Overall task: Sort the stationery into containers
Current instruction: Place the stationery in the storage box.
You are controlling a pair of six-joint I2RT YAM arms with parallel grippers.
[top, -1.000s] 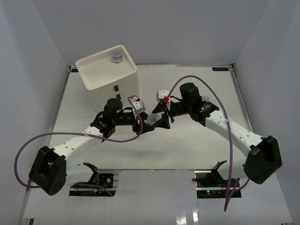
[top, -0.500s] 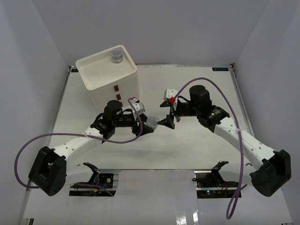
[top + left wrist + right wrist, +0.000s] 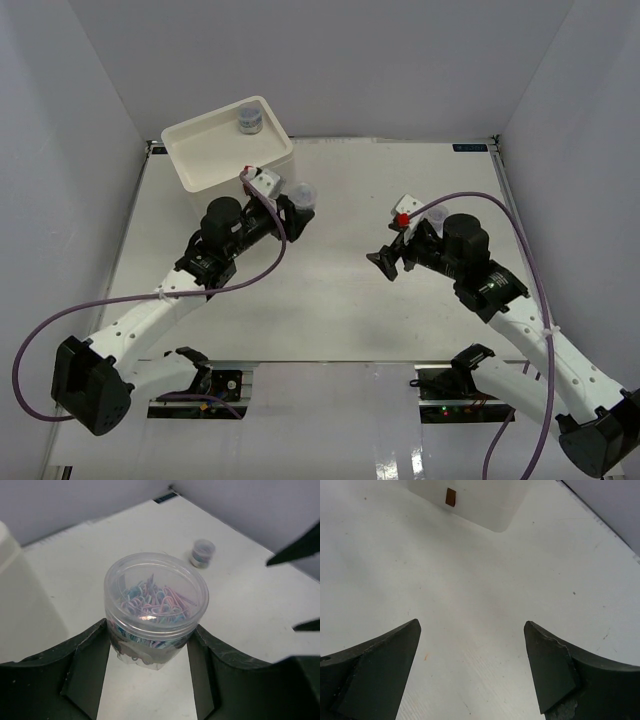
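Clear jar [image 3: 156, 597], just handed over and now clamped by the half-spread left gripper [image 3: 150, 635], is rising toward the drawer unit [image 3: 215, 160] while the right gripper [image 3: 472, 630] is backing away, spread wide and empty.

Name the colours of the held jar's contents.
Pink, blue and purple in the jar; best in left wrist view.

Left arm [image 3: 150, 305] stretched forward, jaws clamped in a grip; right arm [image 3: 530, 322] bent, jaws wide apart.
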